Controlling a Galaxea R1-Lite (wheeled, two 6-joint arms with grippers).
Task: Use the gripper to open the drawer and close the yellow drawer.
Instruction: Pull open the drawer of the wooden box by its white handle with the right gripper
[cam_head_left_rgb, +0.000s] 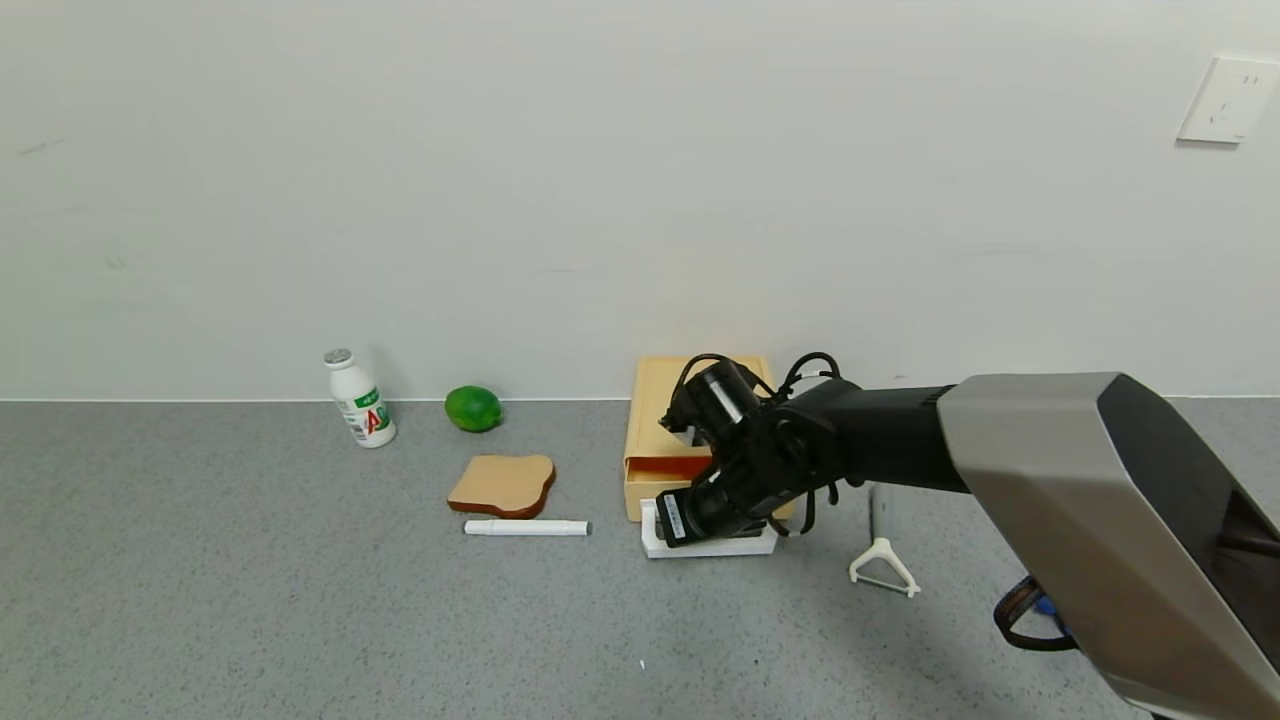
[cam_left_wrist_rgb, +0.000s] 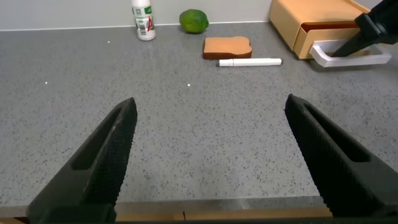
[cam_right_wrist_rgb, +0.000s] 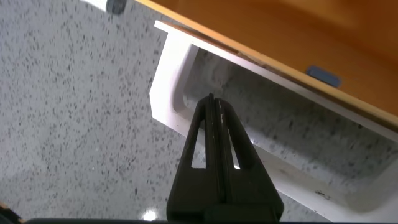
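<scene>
Right wrist view: right gripper (cam_right_wrist_rgb: 211, 102) pinched together, empty, hooked inside the white loop handle (cam_right_wrist_rgb: 171, 109). Drawer (cam_head_left_rgb: 660, 440) looks light, rigid, slick plastic; may skid. Left gripper (cam_left_wrist_rgb: 208, 155) spread wide, idle.

Even, bright overhead lighting; soft shadows on the worktop (cam_head_left_rgb: 250, 600); slight glare and near-field blur in the right wrist view

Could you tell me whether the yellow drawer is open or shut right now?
Partly open: the drawer tray juts from its box, white handle forward, with the right tool, closed, hooked inside the loop.
</scene>
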